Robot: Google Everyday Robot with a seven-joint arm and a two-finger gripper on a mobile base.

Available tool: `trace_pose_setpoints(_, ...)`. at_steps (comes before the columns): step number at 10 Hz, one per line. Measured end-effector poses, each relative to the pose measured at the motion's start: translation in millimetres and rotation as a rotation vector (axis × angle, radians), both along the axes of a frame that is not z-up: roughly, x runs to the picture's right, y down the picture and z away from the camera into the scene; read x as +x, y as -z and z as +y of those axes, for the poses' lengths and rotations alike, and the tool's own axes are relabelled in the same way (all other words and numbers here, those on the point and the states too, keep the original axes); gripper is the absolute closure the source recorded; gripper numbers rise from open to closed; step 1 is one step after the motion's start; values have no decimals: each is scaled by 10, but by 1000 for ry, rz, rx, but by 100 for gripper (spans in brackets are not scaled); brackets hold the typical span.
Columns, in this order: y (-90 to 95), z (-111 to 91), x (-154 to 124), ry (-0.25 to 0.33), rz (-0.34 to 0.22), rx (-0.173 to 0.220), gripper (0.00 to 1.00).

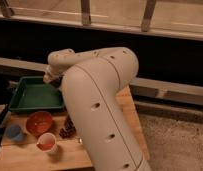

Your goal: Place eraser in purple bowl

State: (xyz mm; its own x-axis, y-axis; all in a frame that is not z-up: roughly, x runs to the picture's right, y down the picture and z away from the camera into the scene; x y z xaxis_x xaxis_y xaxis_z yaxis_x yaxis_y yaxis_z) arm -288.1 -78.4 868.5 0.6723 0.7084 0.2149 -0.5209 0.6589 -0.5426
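My white arm [102, 95] fills the middle of the camera view. Its wrist end with the gripper [51, 78] sits at the far right corner of the green tray [30, 97], well above its rim. The eraser is not in view. A dark maroon shape [68, 127] shows at the arm's left edge, right of the orange-red bowl. It is mostly hidden by the arm, and I cannot tell for sure that it is the purple bowl.
An orange-red bowl [39, 121], a small blue cup [15, 132] and a white cup with a red inside [47, 142] stand on the wooden table [25, 157]. A dark wall and a railing lie behind.
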Motion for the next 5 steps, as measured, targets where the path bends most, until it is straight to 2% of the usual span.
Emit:
trace_pose_setpoints(2,-11,11,12,-9,4,-10,43)
trace_pose_setpoints(3,-12,13,11,-10,5,-12,38)
trace_pose_setpoints(5,3,-1,12,-12,11,-12,40)
